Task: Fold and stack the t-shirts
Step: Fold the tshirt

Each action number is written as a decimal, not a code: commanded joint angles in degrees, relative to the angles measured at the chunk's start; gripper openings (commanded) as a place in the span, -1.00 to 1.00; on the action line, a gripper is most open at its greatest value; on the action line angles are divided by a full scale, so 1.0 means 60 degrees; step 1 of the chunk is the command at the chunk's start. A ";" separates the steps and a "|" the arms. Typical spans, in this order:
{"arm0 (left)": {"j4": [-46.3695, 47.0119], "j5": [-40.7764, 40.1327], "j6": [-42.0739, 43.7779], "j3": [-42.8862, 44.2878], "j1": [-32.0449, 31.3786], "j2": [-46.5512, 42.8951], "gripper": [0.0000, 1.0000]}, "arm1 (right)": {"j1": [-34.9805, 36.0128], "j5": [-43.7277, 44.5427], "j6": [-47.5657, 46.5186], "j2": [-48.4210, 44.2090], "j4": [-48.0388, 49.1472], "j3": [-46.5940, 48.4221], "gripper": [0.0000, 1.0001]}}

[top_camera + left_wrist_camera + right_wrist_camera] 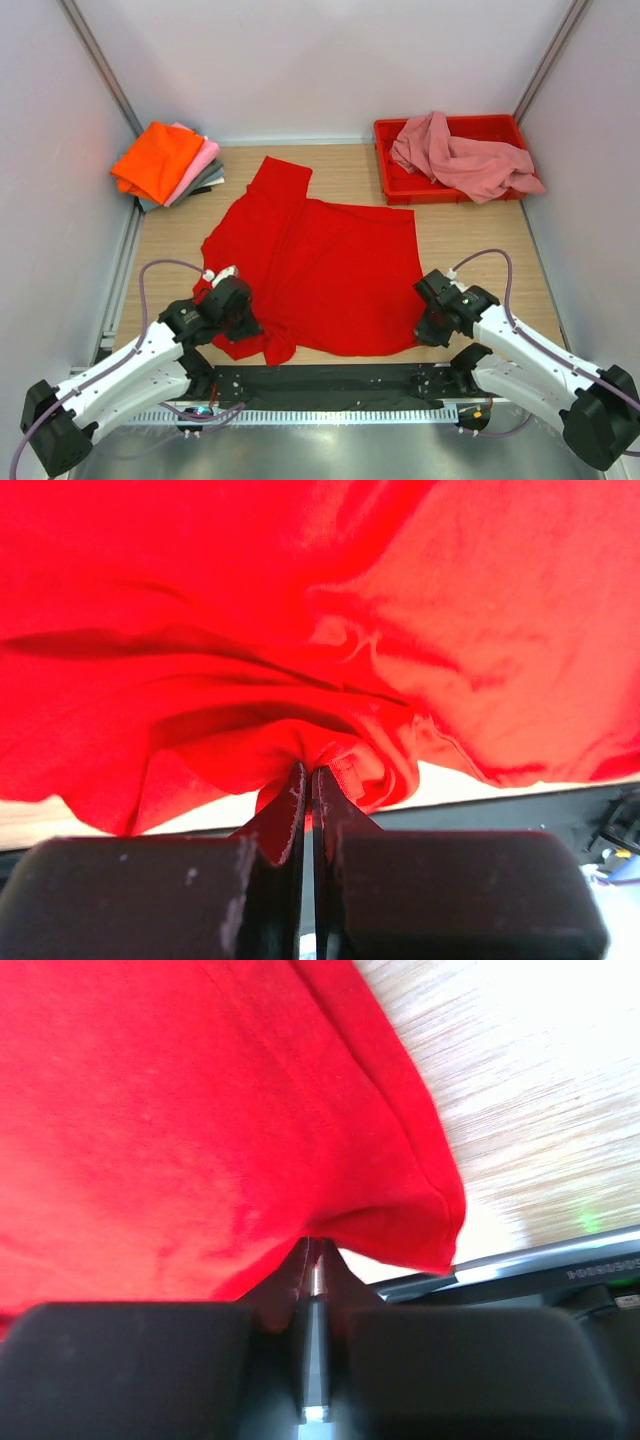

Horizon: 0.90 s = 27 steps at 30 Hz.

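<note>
A bright red t-shirt (pixel 320 270) lies spread on the wooden table, one sleeve pointing to the back. My left gripper (pixel 240 318) is shut on its bunched near-left corner (pixel 330 760). At the near-right corner, my right gripper (pixel 428 325) is shut on the shirt's hem (pixel 400 1230). In both wrist views the jaws stand almost together with red cloth pinched between them. A dusty pink t-shirt (pixel 470 155) lies crumpled in the red tray (pixel 388 160). Folded t-shirts, orange (pixel 155 160) on top of light pink and grey, are stacked at the back left.
The red plastic tray stands at the back right corner. White walls close in the table on three sides. A black rail (pixel 330 385) with the arm bases runs along the near edge.
</note>
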 commanded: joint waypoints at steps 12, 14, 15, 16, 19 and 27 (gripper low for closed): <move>-0.4689 -0.0614 -0.0303 0.2405 -0.0091 -0.1014 -1.00 | 0.0065 0.0748 -0.0701 -0.1966 -0.1805 0.1800 -0.97; -0.5363 -0.0614 -0.0273 0.2888 -0.0092 -0.1103 -1.00 | 0.0050 0.0734 -0.0701 -0.2187 -0.2026 0.2107 -0.97; -0.5583 -0.0629 -0.0273 0.3064 -0.0106 -0.1161 -1.00 | 0.0050 0.0748 -0.0701 -0.2275 -0.2245 0.2196 -0.97; -0.5788 -0.0629 -0.0273 0.3356 -0.0106 -0.1234 -1.00 | 0.0050 0.0720 -0.0715 -0.2421 -0.2349 0.2298 -0.97; -0.6507 -0.0585 -0.0273 0.3855 -0.0091 -0.1308 -1.00 | 0.0065 0.0792 -0.0789 -0.2627 -0.2759 0.2694 -0.97; -0.8148 -0.0804 -0.0098 0.5860 -0.0092 -0.1133 -1.00 | 0.0065 0.1085 -0.0950 -0.2832 -0.3345 0.3734 -0.97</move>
